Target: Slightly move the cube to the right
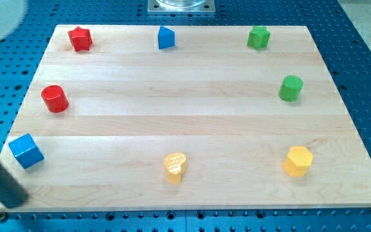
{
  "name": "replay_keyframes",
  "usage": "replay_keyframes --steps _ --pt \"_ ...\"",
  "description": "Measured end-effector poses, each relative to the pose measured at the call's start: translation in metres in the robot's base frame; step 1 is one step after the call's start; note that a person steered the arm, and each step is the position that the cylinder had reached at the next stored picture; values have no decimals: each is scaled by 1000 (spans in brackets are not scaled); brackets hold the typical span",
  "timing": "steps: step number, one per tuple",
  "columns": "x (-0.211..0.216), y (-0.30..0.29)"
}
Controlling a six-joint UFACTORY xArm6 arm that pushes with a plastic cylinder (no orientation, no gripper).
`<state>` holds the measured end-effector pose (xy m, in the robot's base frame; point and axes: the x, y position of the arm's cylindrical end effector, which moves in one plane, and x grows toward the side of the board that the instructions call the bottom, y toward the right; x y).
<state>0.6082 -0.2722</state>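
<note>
The blue cube [26, 151] sits near the left edge of the wooden board [185, 122], low in the view. My dark rod comes in from the view's left edge, blurred and slanting down. My tip [15, 198] rests on the board's bottom left corner, just below and slightly left of the cube, a short gap apart from it.
Around the board stand a red star [80, 38], a blue triangular block [165, 37], a green star [258, 37], a green cylinder [290, 88], a red cylinder [55, 98], a yellow heart [175, 166] and a yellow hexagon [297, 161]. A metal base [181, 6] is at the top.
</note>
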Motion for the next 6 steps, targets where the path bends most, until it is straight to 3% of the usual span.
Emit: replay_keyframes --steps 1,3,5,6 --pt "-13 -32" --pt "-59 -29" --pt "-61 41" --pt "-61 41"
